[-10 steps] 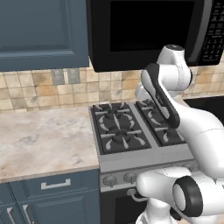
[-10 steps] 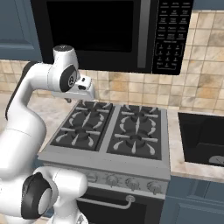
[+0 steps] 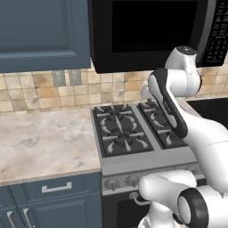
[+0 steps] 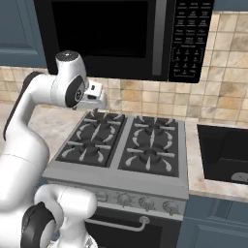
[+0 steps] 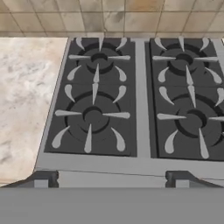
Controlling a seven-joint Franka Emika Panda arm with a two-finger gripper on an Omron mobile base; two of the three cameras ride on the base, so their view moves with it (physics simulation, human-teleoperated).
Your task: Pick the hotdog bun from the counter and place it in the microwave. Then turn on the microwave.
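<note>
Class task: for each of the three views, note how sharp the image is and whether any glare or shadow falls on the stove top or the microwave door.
Left base view: soft, microwave door dark, no glare. Right base view: stove top evenly lit, no hard shadows. Hand view: burners slightly blurred, flat light.

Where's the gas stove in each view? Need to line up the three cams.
Left base view: stove sits centre, right part hidden behind the white arm, counter to its left.
Right base view: stove centre, microwave above it.
Hand view: stove seen from above, spanning centre and right, counter on the left.
Shared landmark: the seam where the stove's left edge meets the counter.
</note>
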